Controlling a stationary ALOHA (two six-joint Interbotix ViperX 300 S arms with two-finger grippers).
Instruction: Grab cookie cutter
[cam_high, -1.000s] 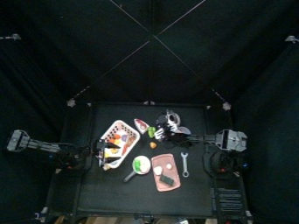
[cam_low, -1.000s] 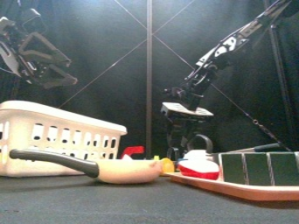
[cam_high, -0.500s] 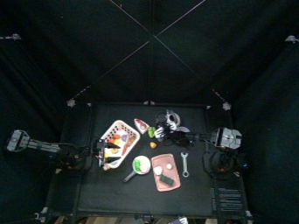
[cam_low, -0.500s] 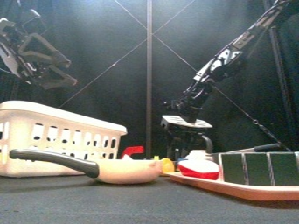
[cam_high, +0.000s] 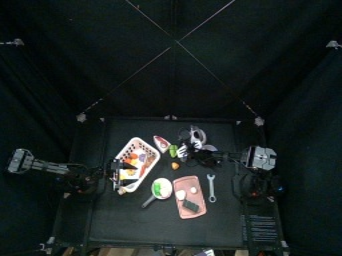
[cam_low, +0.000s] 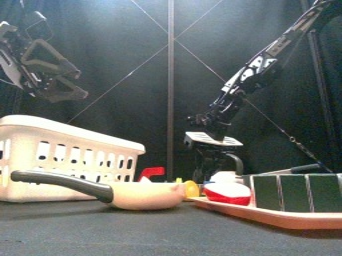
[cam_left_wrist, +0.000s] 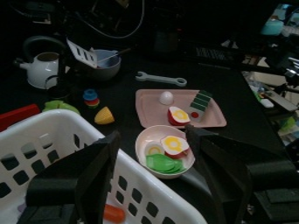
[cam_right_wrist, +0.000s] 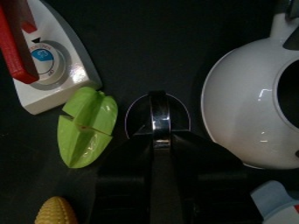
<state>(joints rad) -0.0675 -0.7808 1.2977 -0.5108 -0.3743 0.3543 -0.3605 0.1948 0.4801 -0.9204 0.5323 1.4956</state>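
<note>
1. The right gripper (cam_right_wrist: 158, 163) is reaching down over the back part of the black table (cam_high: 221, 205), about 1 o'clock from the table's middle in the top view
2. The cookie cutter, a small shiny metal round one (cam_right_wrist: 158, 114) with an arched handle, is standing on the table right off that gripper's tip
3. On one side of the cutter is a green leaf-shaped plastic piece (cam_right_wrist: 87, 129), just beside it but not touching. On the other side is a round white kettle (cam_right_wrist: 251, 101)
4. A white toy iron with a red handle (cam_right_wrist: 41, 57) and a yellow corn cob (cam_right_wrist: 59, 211) are also nearby
5. The right gripper's own jaws are just dark shapes in the wrist view. Honestly can't tell how wide they are or whether they've got the cutter
6. The left gripper (cam_left_wrist: 163, 144) is parked high at about 10 o'clock in the front view, above the white slotted plastic basket (cam_left_wrist: 52, 162). Its jaws are spread wide with nothing in them
</note>
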